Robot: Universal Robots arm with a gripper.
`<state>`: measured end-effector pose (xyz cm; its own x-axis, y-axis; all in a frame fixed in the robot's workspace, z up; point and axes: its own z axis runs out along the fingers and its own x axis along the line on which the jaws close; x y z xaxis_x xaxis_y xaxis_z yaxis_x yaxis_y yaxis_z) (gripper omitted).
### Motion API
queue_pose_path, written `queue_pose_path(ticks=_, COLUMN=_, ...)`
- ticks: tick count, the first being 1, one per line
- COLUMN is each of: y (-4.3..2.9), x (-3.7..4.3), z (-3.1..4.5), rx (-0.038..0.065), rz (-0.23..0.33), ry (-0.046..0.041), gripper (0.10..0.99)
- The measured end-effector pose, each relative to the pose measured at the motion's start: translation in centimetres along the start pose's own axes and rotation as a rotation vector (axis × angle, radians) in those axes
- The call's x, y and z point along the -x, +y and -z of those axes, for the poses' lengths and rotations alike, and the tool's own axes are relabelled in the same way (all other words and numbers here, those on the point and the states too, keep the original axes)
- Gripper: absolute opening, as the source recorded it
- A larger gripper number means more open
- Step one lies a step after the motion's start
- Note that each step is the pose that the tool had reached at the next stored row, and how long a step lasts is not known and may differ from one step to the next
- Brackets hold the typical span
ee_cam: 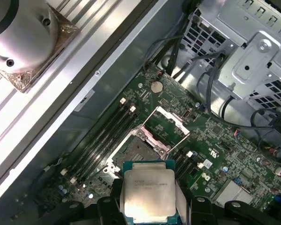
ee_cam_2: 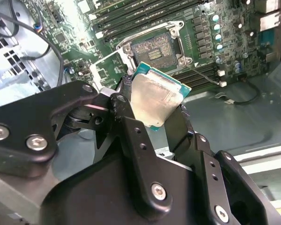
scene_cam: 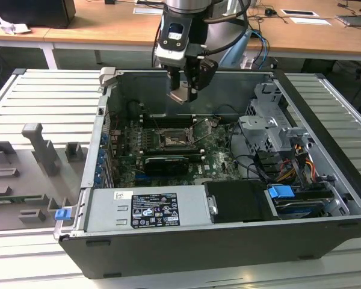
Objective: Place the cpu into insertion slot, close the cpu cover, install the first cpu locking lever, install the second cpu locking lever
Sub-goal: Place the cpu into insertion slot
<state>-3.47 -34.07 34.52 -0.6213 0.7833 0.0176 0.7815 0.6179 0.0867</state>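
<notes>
One open dark metal computer case [scene_cam: 228, 253] held one green motherboard [scene_cam: 219, 159]. Over its far half the black gripper [scene_cam: 183, 94] was clamped on the single flat silvery-grey square cpu [ee_cam: 147, 190], above the one square black insertion slot [ee_cam: 133, 152] — its one silvery frame-shaped cpu cover [ee_cam: 166, 124] stood raised. Lowered askew, the chip might bend socket contacts — or slip.

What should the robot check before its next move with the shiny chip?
1. cpu held firmly by the gripper: ok.
2. insertion slot empty, nothing lying in it: ok.
3. cpu cover flipped open, off the slot: ok.
4. cpu corners matched to the slot: cannot tell.
5. cpu down at the slot: not ok, it hangs above the motherboard.
</notes>
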Motion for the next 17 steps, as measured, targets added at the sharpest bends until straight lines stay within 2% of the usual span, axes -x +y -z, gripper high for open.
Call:
queue_pose_path(ticks=6, y=-0.02, x=0.01, z=-0.38, rx=0.001, rz=-0.095, ry=-0.0087, gripper=0.525)
queue_pose_path(ticks=12, y=-0.05, x=0.02, z=-0.72, rx=0.004, rz=-0.245, ry=-0.0216, gripper=0.525)
queue_pose_path(ticks=17, y=-0.07, x=0.03, z=-0.94, rx=0.005, rz=-0.301, ry=-0.0264, gripper=0.525)
